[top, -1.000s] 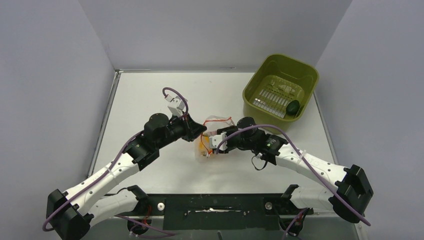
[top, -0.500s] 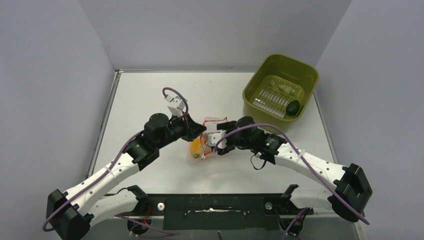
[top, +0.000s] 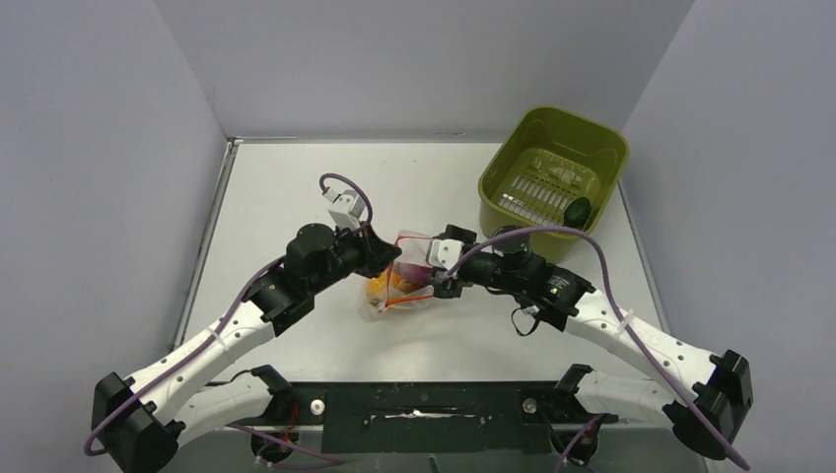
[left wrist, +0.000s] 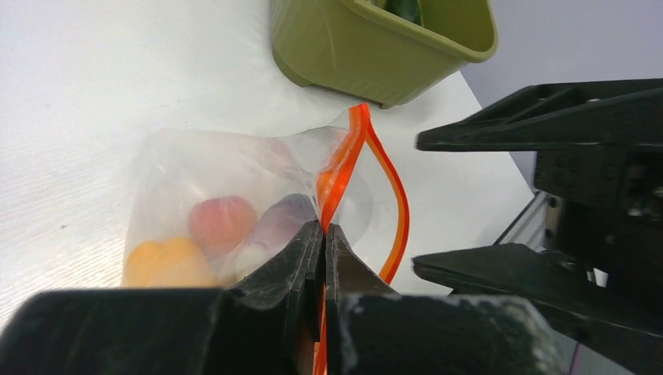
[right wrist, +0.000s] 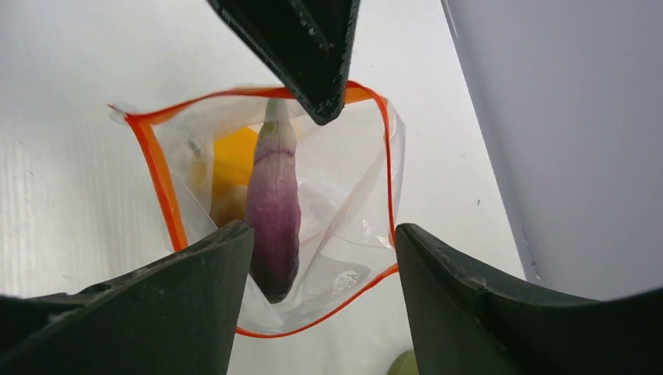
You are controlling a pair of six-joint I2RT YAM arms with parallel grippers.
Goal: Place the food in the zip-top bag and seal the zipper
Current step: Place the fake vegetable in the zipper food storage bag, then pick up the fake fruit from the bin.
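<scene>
The clear zip-top bag lies mid-table between my arms, its red-orange zipper gaping open. My left gripper is shut on one side of the zipper strip. Inside the bag I see the yellow-orange pepper, the red-orange fruit and the dark purple piece. My right gripper is open and empty, just in front of the bag's mouth. A dark green piece lies in the olive-green basket. The pale slice is not clearly seen.
The olive-green basket stands at the back right of the table, close to the right wall; it also shows in the left wrist view. The grey walls enclose the table on three sides.
My right gripper has risen and opened wider. The purple piece now lies in the bag. The bag has shifted slightly left and its mouth has spread open.
</scene>
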